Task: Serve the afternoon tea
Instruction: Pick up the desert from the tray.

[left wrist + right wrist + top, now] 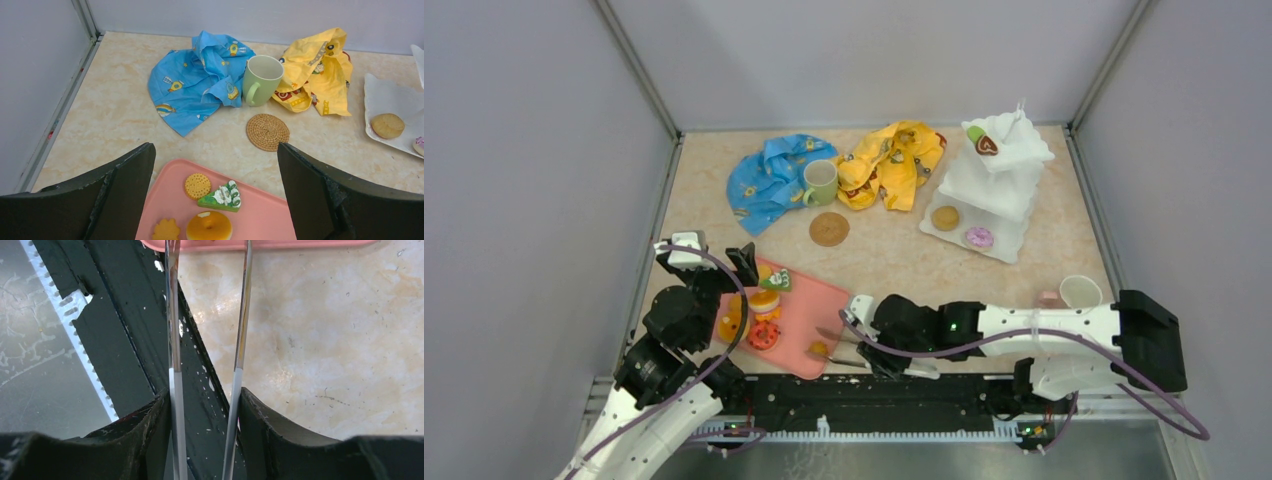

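Left gripper [212, 155] spread wide, holding nothing, hanging over pink tray [809, 300]. Right gripper [204, 395] about half closed, pinching metal tongs [173, 340], tips reaching tray's near edge. Toy pastries [209, 226] sit on tray. A few more on white tiered stand [994, 180], far right. Pale green mug [820, 182] sits between blue cloth [769, 180] and yellow cloth [894, 160], woven coaster [829, 228] just in front. White mug [1080, 291] by right arm.

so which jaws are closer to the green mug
Left. The left arm has its open jaws over the far corner of the tray, the mug beyond. The right arm, jaws gripping tongs, is at the near right corner, farther off.
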`<action>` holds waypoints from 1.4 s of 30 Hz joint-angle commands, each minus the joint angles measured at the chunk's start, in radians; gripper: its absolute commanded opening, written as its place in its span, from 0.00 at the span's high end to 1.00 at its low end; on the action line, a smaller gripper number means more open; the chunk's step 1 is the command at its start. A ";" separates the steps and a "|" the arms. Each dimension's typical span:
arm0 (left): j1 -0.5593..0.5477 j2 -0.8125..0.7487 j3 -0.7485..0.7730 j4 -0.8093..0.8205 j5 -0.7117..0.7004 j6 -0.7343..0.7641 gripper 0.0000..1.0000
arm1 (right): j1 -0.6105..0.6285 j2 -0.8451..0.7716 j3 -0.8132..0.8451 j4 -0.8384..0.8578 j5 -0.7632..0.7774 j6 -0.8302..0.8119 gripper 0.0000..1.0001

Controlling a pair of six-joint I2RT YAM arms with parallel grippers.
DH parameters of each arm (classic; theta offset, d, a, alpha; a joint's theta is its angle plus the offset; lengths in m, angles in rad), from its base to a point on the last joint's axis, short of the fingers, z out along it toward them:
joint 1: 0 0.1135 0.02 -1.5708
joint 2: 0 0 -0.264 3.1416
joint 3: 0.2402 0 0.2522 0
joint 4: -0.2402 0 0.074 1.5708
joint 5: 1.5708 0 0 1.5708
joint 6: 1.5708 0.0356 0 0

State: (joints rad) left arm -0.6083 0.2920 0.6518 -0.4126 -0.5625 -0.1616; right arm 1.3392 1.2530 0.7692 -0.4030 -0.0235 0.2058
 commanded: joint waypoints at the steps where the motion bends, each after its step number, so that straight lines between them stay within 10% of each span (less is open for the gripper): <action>1: 0.003 -0.004 0.002 0.031 -0.005 0.002 0.01 | 0.010 0.005 0.076 0.008 0.011 0.004 0.54; 42: 0.004 -0.004 0.001 0.035 0.003 0.005 0.01 | -0.050 -0.007 0.213 -0.004 0.221 0.073 0.64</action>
State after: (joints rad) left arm -0.6083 0.2920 0.6518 -0.4122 -0.5621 -0.1616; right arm 1.3197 1.3098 0.9108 -0.4160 0.1635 0.2646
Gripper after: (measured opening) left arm 0.988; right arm 0.404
